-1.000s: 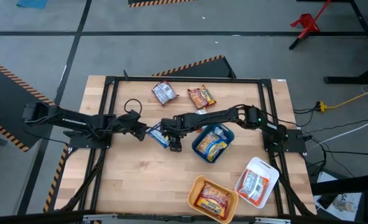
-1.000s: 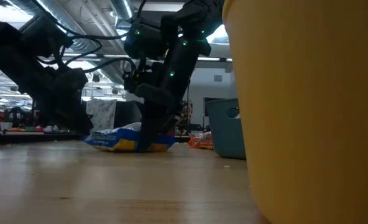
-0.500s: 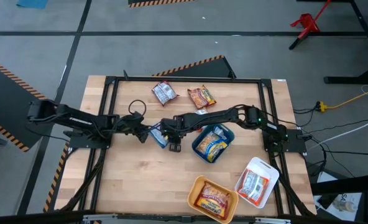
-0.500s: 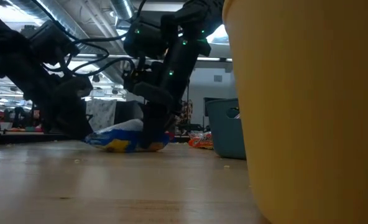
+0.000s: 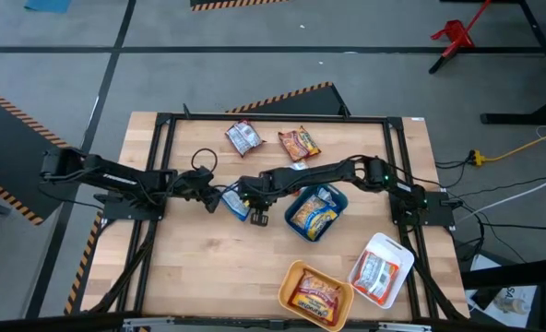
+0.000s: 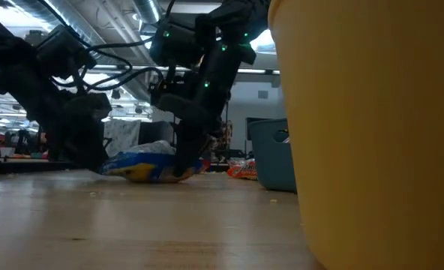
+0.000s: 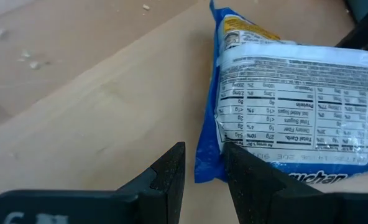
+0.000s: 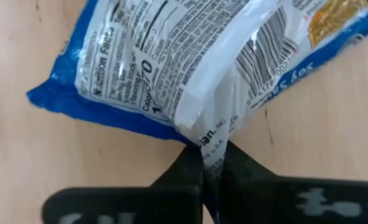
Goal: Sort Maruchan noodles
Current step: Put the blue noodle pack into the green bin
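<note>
A blue-and-white Maruchan noodle packet (image 5: 235,201) lies label-down on the table's middle, between my two grippers. My right gripper (image 8: 212,167) comes down on it from above and is shut on it. My left gripper (image 7: 204,169) lies low at the packet's left end, fingers apart, with the packet's blue end edge (image 7: 204,163) at the gap between them. Two more packets, a red-and-white one (image 5: 243,137) and an orange one (image 5: 299,143), lie flat near the far edge. My right gripper pinches a raised fold of the packet's white back film (image 8: 212,144) between its two fingers, at the packet's long side. The fingers point down, as the low view shows. The packet (image 6: 151,165) rests on the table, bunched up under the hold. Whether my left gripper touches the packet's blue edge, I cannot tell.
A teal tray (image 5: 338,197) with a yellow-and-blue packet stands right of the grippers. An orange tray (image 5: 289,279) and a white tray (image 5: 390,249), each holding a packet, stand near the front right. The orange tray's wall (image 6: 372,135) fills the low view's right.
My right gripper has shut on the blue packet, whose film has bunched up and risen a little in the middle. My left gripper has moved down a little at the packet's left end.
</note>
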`<state>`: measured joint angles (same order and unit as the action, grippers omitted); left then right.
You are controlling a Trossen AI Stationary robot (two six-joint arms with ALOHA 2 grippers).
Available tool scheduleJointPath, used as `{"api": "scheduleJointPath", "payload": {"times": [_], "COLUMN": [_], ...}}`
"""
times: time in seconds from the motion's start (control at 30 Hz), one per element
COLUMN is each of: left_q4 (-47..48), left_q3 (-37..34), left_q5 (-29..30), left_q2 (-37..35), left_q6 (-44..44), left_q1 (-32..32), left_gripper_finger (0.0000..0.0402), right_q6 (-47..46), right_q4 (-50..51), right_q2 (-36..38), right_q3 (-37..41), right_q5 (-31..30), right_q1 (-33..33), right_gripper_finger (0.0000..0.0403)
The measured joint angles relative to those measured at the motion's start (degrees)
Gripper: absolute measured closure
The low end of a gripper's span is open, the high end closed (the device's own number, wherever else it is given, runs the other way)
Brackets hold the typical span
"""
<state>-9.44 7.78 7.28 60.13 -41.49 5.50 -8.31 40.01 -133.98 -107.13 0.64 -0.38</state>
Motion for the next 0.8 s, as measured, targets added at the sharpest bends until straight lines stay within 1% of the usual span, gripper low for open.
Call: {"api": "scheduleJointPath", "payload": {"times": [0.17,0.33,0.53,0.7,0.8], "left_q4": [0.51,3.00,3.26,2.55,2.38], "left_q3": [1.34,3.50,6.39,9.01,10.25], "left_q5": [-2.34,-4.16,-3.79,-3.86,-5.52], "left_q2": [-3.34,-7.29,-11.47,-13.51,-14.34], "left_q6": [-0.11,-0.35,-0.01,3.98,8.02], "left_q1": [0.02,0.00,0.02,0.02,0.00], "left_gripper_finger": [0.0294,0.0294,0.0294,0.0294,0.0294], "right_q6": [-2.17,-4.00,-7.78,-10.58,-11.69], "right_q4": [4.32,8.42,12.26,16.04,17.72], "right_q2": [2.41,5.51,10.12,14.30,16.52], "right_q3": [0.02,0.02,0.02,-0.02,-0.09], "right_q5": [-0.12,-1.09,-2.90,-7.04,-8.89], "right_q1": [0.02,0.02,0.15,0.88,1.40], "right_gripper_finger": [0.0402,0.0402,0.0402,0.0403,0.0403]}}
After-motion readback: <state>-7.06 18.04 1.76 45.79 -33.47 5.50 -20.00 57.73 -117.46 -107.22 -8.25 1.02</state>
